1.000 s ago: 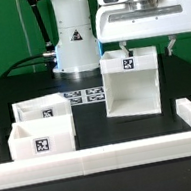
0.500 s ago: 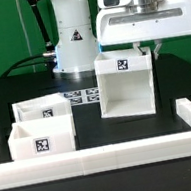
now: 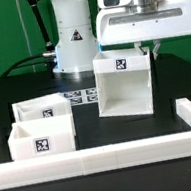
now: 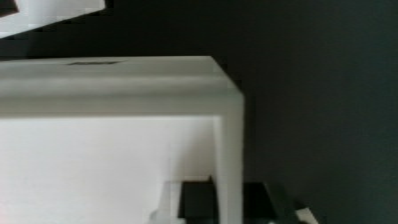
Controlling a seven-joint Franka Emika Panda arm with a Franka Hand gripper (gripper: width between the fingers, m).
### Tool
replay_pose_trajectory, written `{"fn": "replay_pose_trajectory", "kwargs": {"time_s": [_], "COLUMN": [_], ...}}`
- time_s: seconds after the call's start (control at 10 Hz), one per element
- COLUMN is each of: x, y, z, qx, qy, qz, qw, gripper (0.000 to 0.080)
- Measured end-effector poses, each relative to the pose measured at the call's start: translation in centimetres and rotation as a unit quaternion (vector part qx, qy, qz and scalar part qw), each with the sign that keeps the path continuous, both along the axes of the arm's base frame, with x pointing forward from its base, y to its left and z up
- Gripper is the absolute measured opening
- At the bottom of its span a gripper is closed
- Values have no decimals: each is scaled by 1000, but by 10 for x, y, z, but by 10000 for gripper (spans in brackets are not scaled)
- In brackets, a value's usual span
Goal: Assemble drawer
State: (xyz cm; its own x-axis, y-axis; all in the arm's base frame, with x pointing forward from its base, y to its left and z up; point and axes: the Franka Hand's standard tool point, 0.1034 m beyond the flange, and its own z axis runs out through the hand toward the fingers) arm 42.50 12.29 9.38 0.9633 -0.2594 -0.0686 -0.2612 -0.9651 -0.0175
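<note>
On the black surface (image 3: 87, 125), behind a long low white rail (image 3: 105, 161), the large white open-sided plastic box housing (image 3: 127, 86) stands slightly tipped, to the exterior view's right of two small white trays (image 3: 43, 128). The pincer (image 4: 231, 200) pinches the housing's upper side wall.

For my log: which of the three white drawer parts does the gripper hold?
The large housing, tilted; the gripper straddles its wall. Rear tray and front tray sit free.

Wrist vertical, fingers (image 4: 192, 205) pointing down, pinched on housing wall (image 4: 226, 150).
</note>
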Motion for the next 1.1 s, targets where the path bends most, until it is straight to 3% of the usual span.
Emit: {"fn": "replay_pose_trajectory", "kwargs": {"time_s": [0.3, 0.5, 1.1], "x": [0, 27, 98], "y": [0, -6, 5], "z": [0, 0, 3], "qx": [0, 10, 23], "qy": [0, -8, -36], "qz": [1, 24, 26], "qw": [1000, 1000, 999], "gripper": [38, 38, 38]}}
